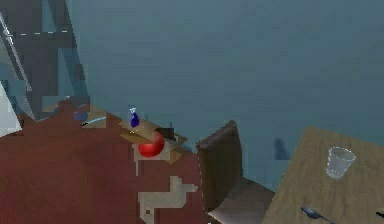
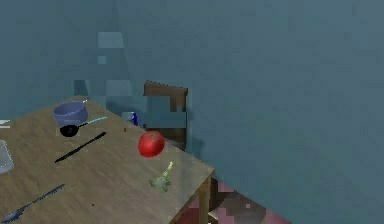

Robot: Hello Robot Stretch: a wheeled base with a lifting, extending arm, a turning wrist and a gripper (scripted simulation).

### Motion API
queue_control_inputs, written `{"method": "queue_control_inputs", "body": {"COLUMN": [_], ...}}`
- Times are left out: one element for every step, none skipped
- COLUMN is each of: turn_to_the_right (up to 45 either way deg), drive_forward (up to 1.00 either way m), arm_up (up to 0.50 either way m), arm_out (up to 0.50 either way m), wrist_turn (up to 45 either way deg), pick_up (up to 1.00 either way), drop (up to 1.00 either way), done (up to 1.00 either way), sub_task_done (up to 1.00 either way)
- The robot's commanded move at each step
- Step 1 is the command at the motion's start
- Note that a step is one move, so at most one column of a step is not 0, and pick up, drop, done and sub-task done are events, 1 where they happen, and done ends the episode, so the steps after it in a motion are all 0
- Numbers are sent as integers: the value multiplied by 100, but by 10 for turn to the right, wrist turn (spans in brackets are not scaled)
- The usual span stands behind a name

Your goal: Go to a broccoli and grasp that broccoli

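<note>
table point(image 2: 110, 192) | red ball point(image 2: 151, 144) mid | small green thing point(image 2: 163, 177) near edge | blue bowl point(image 2: 68, 112)

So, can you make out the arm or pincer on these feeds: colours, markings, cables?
I can't tell any colour, shape or marking of arm or pincer from these pictures. The arm side view's lower middle has the wooden table, with a small green thing and a red round thing on it.

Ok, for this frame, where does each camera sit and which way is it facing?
Forward view: on the robot, looking ahead and somewhat down at a dark red-brown surface with a red round thing, and a chair.
Arm side view: on the robot's body, looking out to the arm's side at a wooden table with a small green thing.
Shared: probably that wooden table, at the forward view's right edge.
</note>
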Motion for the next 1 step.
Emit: {"method": "queue_control_inputs", "body": {"turn_to_the_right": [0], "drive_forward": [0], "arm_up": [36], "arm_out": [0], "wrist_turn": [0], "pick_up": [0], "drop": [0], "done": [0], "sub_task_done": [0]}}
